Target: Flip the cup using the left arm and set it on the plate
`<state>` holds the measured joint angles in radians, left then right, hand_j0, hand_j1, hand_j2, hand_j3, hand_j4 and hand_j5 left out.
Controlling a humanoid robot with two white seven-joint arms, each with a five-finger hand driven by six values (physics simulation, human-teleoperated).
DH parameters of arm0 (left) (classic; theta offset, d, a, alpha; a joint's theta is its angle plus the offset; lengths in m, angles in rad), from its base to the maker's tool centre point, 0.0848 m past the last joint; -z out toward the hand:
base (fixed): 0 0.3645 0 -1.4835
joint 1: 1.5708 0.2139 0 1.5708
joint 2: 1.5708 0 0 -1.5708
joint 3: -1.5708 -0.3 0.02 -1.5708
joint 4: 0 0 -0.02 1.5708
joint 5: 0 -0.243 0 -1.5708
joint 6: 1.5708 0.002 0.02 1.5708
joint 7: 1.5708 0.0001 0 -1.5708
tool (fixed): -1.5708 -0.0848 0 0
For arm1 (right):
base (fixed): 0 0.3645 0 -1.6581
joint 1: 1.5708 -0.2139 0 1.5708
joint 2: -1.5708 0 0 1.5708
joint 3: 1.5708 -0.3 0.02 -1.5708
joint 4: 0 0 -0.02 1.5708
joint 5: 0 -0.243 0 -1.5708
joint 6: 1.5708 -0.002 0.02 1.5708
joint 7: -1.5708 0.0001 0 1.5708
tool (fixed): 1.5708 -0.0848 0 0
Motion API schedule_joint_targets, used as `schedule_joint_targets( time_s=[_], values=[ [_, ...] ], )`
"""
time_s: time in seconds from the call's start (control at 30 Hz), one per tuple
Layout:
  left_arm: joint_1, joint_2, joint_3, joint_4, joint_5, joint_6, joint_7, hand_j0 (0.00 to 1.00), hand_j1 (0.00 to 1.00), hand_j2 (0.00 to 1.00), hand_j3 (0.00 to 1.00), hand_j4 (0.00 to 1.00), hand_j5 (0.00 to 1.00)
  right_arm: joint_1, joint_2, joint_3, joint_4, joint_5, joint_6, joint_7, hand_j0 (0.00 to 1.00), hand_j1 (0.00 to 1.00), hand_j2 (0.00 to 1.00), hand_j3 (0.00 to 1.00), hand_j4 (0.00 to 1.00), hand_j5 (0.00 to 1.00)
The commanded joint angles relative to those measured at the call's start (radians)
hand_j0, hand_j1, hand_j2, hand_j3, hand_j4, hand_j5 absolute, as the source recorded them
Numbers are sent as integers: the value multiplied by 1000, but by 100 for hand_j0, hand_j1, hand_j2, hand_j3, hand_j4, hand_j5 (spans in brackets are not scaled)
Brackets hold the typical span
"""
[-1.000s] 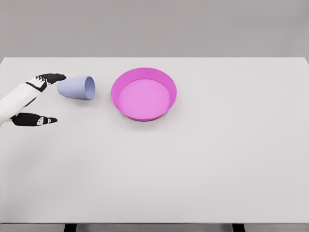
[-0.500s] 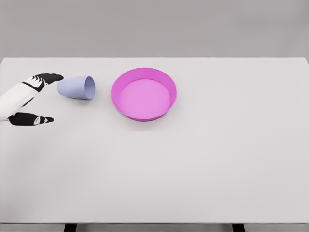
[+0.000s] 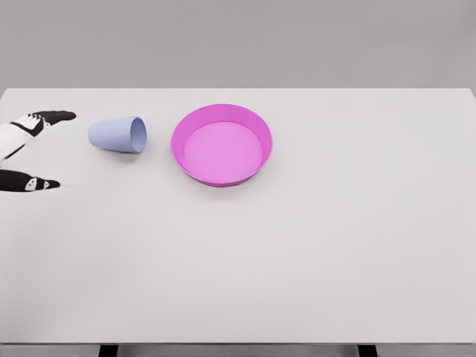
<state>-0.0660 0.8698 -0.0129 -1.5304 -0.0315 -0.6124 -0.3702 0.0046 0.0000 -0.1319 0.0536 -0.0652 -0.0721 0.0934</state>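
Lavender cup [image 3: 117, 134], on its side at nine o'clock of the magenta plate [image 3: 222, 111], mouth toward the plate, ungrasped; left hand [image 3: 22, 149] at nine o'clock of the cup, fingers [image 3: 53, 115] spread, empty, apart from it, seemingly placed to straddle it.

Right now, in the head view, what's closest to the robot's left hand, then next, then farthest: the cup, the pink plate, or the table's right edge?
From the left hand:
1. Cup, lying on its side just right of the hand.
2. Plate, past the cup, near the middle.
3. Table's right edge, far across.
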Motion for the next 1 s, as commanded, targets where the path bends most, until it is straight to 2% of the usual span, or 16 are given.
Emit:
schedule_joint_targets(
  time_s=[0.0, 0.1, 0.17, 0.27, 0.3, 0.4, 0.43, 0.5, 0.6, 0.63, 0.87, 0.97],
  values=[
    [0, 51, -1, 3, 15, 2, -9, 100, 100, 100, 100, 100, 100, 0, 0, 0, 0, -1, 0, 0, 100, 100, 100, 100, 100, 100],
    [-46, 52, -7, -1, -39, 2, -15, 100, 100, 100, 100, 100, 100, 0, 0, 0, 0, -1, 0, 0, 100, 100, 100, 100, 100, 100],
    [-52, 37, -15, -2, -59, 2, -19, 100, 100, 100, 100, 100, 100, 0, 0, 0, 0, -1, 0, 0, 100, 100, 100, 100, 100, 100],
    [-77, 26, -61, 19, -80, 2, -21, 100, 100, 100, 100, 100, 100, 0, 0, 0, 0, 1, 0, 0, 100, 100, 100, 100, 100, 100],
    [-110, 31, -102, 33, -80, 2, -21, 100, 100, 100, 100, 100, 100, 0, 0, 0, 0, -1, 0, 0, 100, 100, 100, 100, 100, 100],
    [-320, 32, -350, 159, -59, 2, -19, 100, 100, 100, 100, 100, 100, 0, 0, 0, 0, -1, 0, 0, 100, 100, 100, 100, 100, 100],
    [-367, 34, -415, 193, -28, 2, -19, 100, 100, 100, 100, 100, 100, 0, 0, 0, 0, 1, 0, 0, 100, 100, 100, 100, 100, 100],
    [-432, 37, -510, 226, 39, 2, -21, 100, 100, 100, 100, 100, 100, 0, 0, 0, 0, 1, 0, 0, 100, 100, 100, 100, 100, 100],
    [-532, 37, -683, 292, 188, 2, -21, 100, 100, 100, 100, 100, 100, 0, 0, 0, 0, -1, 0, 0, 100, 100, 100, 100, 100, 100],
    [-546, 37, -719, 312, 234, 2, -21, 100, 100, 100, 100, 100, 100, 0, 0, 0, 0, 1, 0, 0, 100, 100, 100, 100, 100, 100],
    [-591, 41, -720, 345, 245, 2, -21, 100, 100, 100, 100, 100, 100, 0, 0, 0, 0, 1, 0, 0, 100, 100, 100, 100, 100, 100],
    [-612, 29, -723, 400, 242, 2, -21, 100, 100, 100, 100, 100, 100, 0, 0, 0, 0, -1, 0, 0, 100, 100, 100, 100, 100, 100]
  ],
)
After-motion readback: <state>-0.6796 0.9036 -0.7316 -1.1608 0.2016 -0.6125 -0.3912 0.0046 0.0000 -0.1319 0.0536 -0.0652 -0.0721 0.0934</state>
